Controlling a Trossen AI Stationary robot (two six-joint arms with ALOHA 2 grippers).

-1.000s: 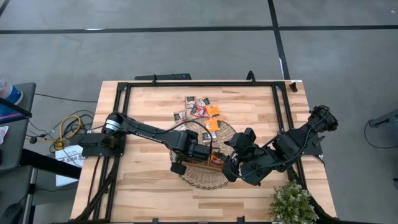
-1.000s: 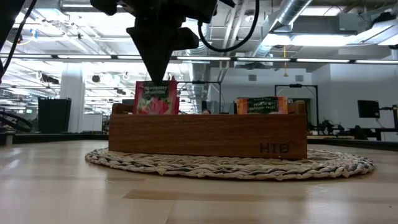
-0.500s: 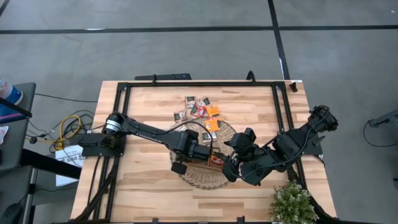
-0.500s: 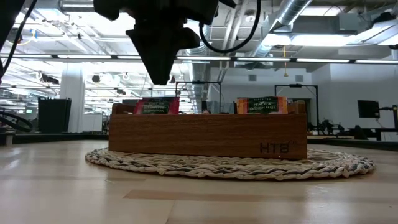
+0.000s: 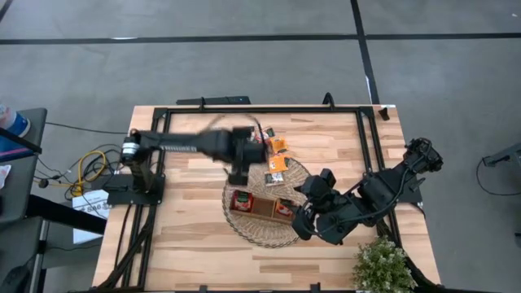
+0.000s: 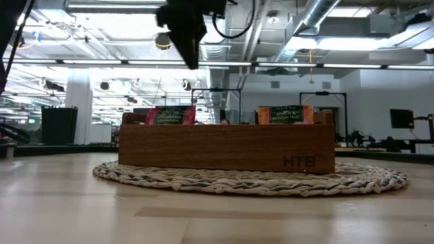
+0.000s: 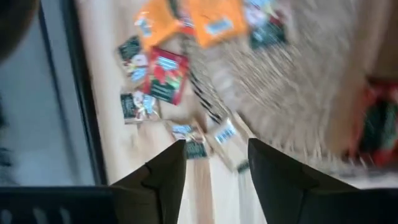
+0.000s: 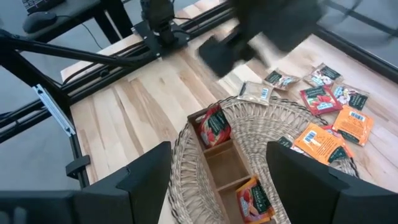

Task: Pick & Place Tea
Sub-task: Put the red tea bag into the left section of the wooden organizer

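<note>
Left hand (image 7: pixel 211 163) open, arm stretched out; right hand (image 8: pixel 217 165) open, arm folded.

Desk (image 5: pixel 195 236) was pale wood w/ visible grain, matt. Tray (image 6: pixel 224 146) looked smooth brown wood. Basket (image 8: pixel 273 127) was rough woven wicker. Sachets (image 8: pixel 323 143) looked glossy paper. Frame (image 5: pixel 260 108) was black metal.

Table (image 5: pixel 195 252): pale wood planks, edged by a black metal frame (image 5: pixel 244 108).
Wicker basket (image 5: pixel 269 232): round, flat, lying mid-table (in the low view it spreads out like a mat).
Wooden tray (image 6: pixel 224 146): brown, long, set in the basket; "HTB" is marked on its side wall.
Potted plant (image 5: pixel 381 264): green, at the table's near right corner.
Cables (image 5: pixel 85 171): yellow and black, looped on the floor left of the table.
</note>
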